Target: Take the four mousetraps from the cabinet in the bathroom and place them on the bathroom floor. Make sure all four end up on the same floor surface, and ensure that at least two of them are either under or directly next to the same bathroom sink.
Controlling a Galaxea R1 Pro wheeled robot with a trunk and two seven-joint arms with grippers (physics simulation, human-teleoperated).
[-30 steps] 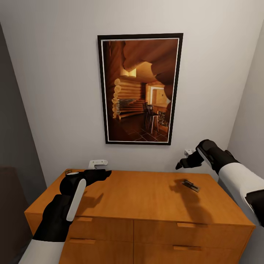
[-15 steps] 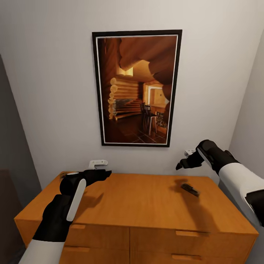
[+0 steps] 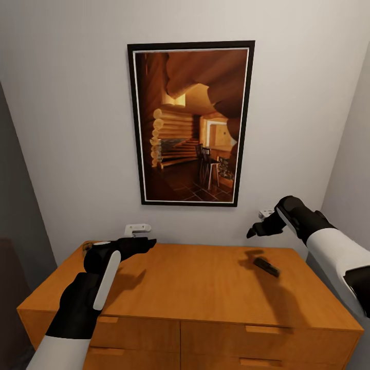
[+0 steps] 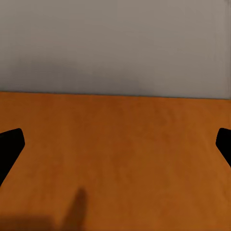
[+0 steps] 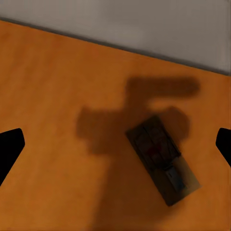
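Your right gripper (image 3: 250, 232) hangs in the air above the right end of the cabinet (image 3: 205, 288), its fingers spread wide; in the right wrist view only the two dark fingertips (image 5: 9, 147) show at the frame's edges, well apart, with nothing between them. Below it lies one mousetrap (image 5: 162, 159), flat on the wooden top, partly inside the gripper's own shadow (its tan board and dark wire parts read clearly from the wrist camera). In the head view that same mousetrap (image 3: 266, 266) sits near the cabinet's back right corner, set at a slant to the cabinet's edges, and the gripper is clear of it, not touching.

Your left gripper (image 3: 149, 243) hovers just over the left end of the cabinet top, also spread open; its fingertips (image 4: 10, 144) stand far apart at the frame's sides in the left wrist view, over bare orange-brown wood that runs back to the pale wall (image 3: 77, 128). Just behind your left forearm, at the cabinet's back left corner, a small dark shape (image 3: 86, 247) peeks out; you cannot tell what it is.

The cabinet's drawers (image 3: 257, 336) are all closed, so their contents are hidden. On the wall above hangs a framed picture (image 3: 190, 123) of a log-cabin interior.
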